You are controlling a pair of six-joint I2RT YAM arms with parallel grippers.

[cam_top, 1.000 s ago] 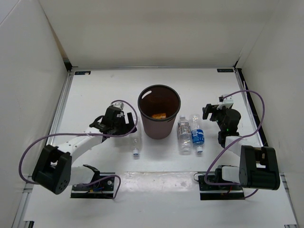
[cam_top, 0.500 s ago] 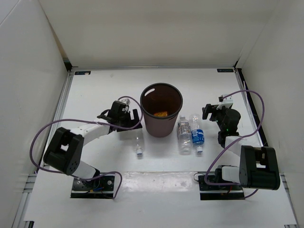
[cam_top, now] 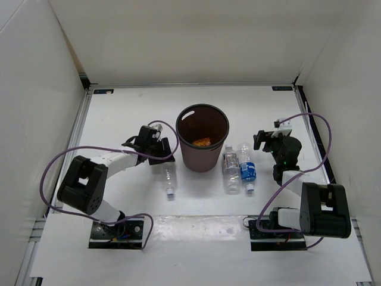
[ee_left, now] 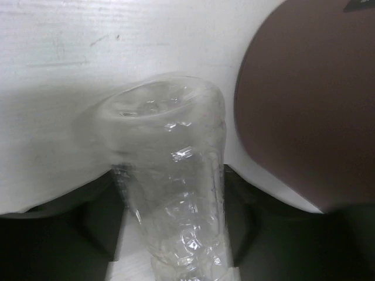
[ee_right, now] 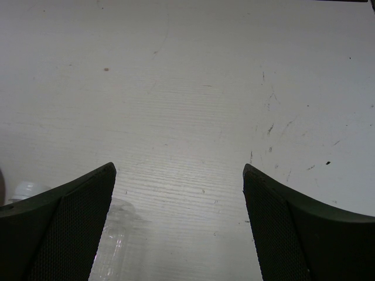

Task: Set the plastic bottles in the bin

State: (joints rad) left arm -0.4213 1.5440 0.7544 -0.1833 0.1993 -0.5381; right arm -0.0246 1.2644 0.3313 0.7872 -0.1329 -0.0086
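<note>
One clear bottle between left fingers, not yet clamped, beside bin; right fingers spread apart.

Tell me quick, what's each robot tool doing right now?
Left tool: closing on a clear bottle.
Right tool: open, holding nothing.

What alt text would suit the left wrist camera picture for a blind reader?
A clear crinkled plastic bottle fills the centre, flanked by two dark fingers. The wall of the maroon bin curves at right, over a white table.
</note>
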